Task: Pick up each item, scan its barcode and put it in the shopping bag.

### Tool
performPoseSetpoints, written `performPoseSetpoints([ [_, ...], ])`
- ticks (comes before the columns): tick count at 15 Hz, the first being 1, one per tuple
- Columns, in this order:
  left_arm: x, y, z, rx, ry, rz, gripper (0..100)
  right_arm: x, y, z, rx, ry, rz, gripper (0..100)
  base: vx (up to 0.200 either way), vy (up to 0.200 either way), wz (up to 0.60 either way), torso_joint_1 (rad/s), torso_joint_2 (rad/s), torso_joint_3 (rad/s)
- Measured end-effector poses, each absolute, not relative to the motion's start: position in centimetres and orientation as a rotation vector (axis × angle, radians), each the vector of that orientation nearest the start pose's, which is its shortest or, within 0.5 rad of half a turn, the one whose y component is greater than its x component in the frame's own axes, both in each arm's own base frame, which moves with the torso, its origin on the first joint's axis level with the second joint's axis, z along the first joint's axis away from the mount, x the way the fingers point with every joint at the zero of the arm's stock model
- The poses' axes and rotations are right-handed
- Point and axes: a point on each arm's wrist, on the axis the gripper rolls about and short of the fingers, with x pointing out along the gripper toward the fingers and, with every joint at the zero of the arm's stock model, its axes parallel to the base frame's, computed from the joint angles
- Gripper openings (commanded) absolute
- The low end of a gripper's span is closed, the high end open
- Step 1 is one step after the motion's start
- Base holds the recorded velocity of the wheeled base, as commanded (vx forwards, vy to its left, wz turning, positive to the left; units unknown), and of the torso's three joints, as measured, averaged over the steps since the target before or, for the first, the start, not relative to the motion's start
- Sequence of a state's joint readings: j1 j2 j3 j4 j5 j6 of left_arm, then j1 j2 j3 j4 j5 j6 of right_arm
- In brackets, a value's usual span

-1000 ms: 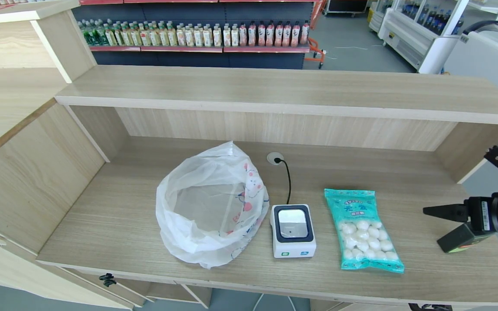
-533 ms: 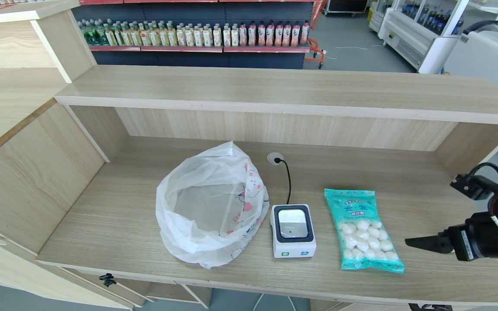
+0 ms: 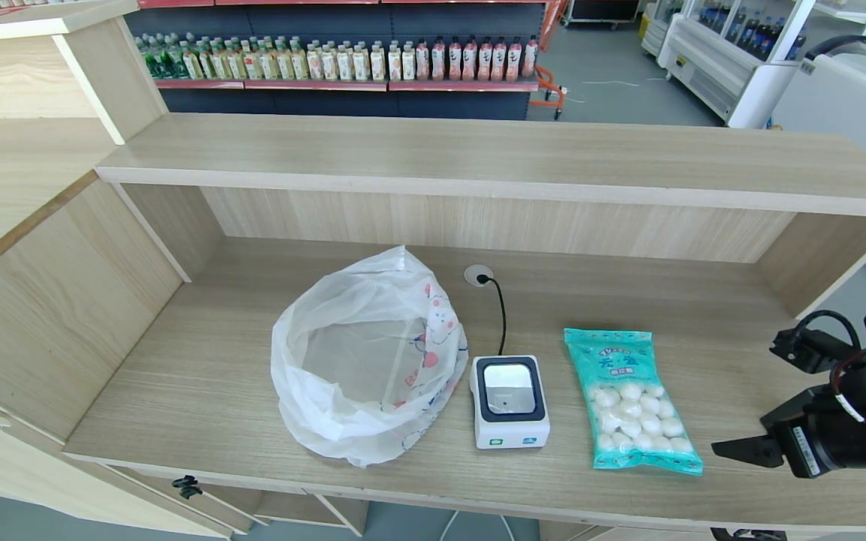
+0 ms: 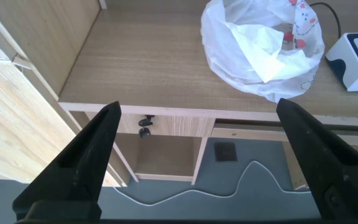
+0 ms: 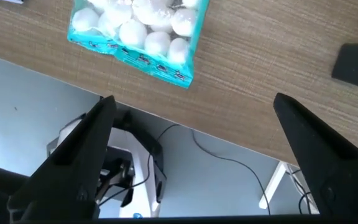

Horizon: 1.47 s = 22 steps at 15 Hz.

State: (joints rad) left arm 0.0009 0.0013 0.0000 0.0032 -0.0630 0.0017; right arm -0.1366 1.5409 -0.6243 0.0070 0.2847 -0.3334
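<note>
Currently | right gripper [image 5: 193,99]: spread wide, empty, off the counter [image 3: 200,391] front edge near the teal packet [image 3: 632,402], apparently staged to grasp it | left gripper [image 4: 199,104]: wide, empty | shopping bag [image 3: 369,361] gapes beside the scanner [image 3: 510,402], packet flat on its other side: short scan-then-drop path.

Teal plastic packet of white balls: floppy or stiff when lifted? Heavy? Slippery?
The teal plastic packet of white balls probably flops: thin film over loose round pieces, so it may sag around a grip. Likely light for its size; the balls look puffy. The smooth film could slip; lying flat on the wooden counter, it shouldn't roll.
</note>
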Motion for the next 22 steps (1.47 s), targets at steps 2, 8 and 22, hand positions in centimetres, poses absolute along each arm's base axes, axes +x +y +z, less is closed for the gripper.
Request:
performPoseSetpoints([
  [2, -2.3, -0.1, 7.5, 0.002, 0.004, -0.062, 100, 22.5, -2.4, 12.5, -0.115, 0.862, 0.283, 100, 0.0, 0.0, 0.0, 0.0, 0.0, 0.0],
  [8, -2.3, -0.1, 7.5, 0.001, 0.004, -0.062, 100, 24.4, -2.2, 11.9, -0.012, 0.881, 0.25, 100, 0.0, 0.0, 0.0, 0.0, 0.0, 0.0],
  [22, -2.3, -0.1, 7.5, 0.002, 0.004, -0.062, 100, 28.1, 2.1, 8.8, 0.0, 0.949, 0.355, 100, 0.0, 0.0, 0.0, 0.0, 0.0, 0.0],
])
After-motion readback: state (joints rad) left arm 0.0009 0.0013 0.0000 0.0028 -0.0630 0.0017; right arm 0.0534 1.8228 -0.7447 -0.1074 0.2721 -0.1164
